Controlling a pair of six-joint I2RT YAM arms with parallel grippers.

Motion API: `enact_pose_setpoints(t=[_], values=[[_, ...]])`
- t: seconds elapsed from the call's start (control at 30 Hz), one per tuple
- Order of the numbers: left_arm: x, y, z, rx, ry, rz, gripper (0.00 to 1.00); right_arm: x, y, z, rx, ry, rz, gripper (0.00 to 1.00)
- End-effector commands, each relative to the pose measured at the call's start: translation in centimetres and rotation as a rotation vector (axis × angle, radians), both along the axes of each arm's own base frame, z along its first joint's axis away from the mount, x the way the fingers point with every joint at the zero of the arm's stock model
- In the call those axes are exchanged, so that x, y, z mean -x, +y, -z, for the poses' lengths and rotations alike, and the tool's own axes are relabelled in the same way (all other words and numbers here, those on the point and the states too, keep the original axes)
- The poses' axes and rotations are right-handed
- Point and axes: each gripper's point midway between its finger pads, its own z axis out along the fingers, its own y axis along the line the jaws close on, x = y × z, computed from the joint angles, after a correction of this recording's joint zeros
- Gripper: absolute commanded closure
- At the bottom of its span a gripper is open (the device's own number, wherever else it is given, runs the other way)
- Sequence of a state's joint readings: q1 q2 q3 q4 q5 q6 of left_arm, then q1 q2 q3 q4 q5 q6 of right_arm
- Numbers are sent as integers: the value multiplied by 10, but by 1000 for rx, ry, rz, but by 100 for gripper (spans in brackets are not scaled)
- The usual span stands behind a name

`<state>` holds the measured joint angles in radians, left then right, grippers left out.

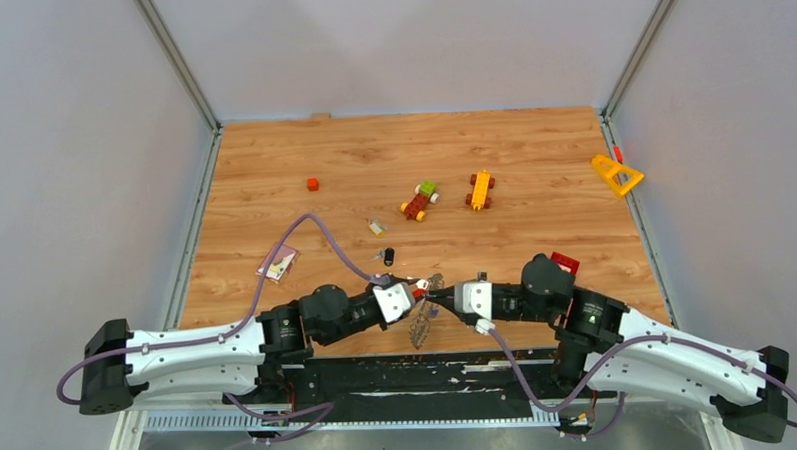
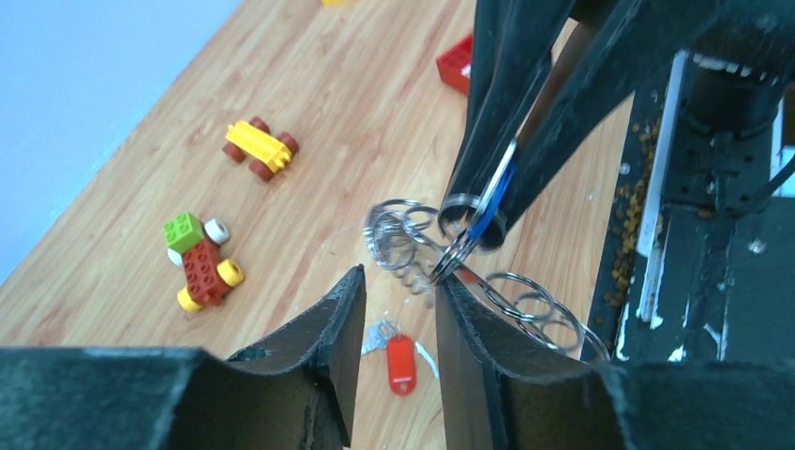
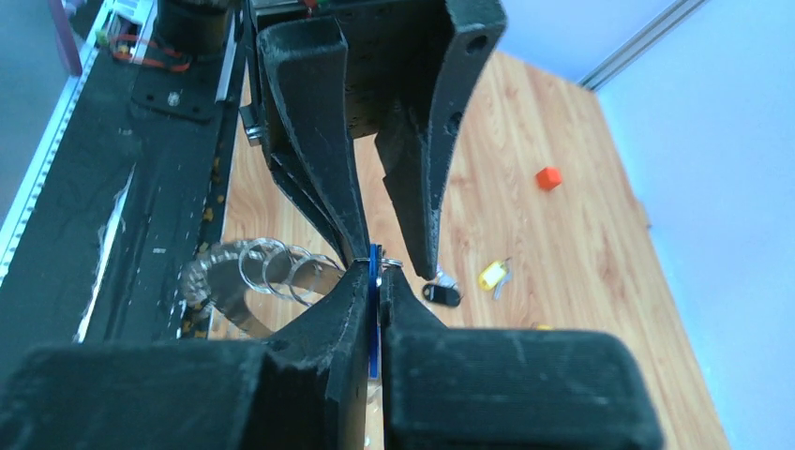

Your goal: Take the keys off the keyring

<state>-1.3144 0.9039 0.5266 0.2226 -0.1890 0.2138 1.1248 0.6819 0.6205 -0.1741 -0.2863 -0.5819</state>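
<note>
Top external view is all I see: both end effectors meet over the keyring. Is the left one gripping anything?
Observer: No, the left end effector is open, clamping nothing.
Operator: And the right?
Observer: The right end effector is shut on a blue key, the keyring hanging from that key.
Operator: Any keys off?
Observer: A red key lies on the table beneath.

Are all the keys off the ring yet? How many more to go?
Not quite. Done: a yellow key, a black key and a red key lie loose on the table. In hand: the right gripper pinches the blue key, which looks hooked to the silver keyring, and the left gripper is open beside it. Left: get that blue key free. I can't tell if more keys hide in the rings.
</note>
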Motion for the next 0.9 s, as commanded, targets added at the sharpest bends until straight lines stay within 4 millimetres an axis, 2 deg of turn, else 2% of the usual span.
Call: enact_pose_setpoints(t=[0.0, 0.33, 0.67, 0.87], values=[[5, 3, -58, 281, -25, 10, 58, 7, -1, -49, -175, -89, -30, 100], [22, 28, -78, 528, -35, 63, 55, 14, -12, -56, -220, -112, -42, 100], [47, 17, -81, 639, 15, 215, 63, 25, -11, -59, -246, -139, -105, 100], [65, 2, -77, 634, 37, 336, 66, 24, -12, -61, -251, -144, -99, 100]])
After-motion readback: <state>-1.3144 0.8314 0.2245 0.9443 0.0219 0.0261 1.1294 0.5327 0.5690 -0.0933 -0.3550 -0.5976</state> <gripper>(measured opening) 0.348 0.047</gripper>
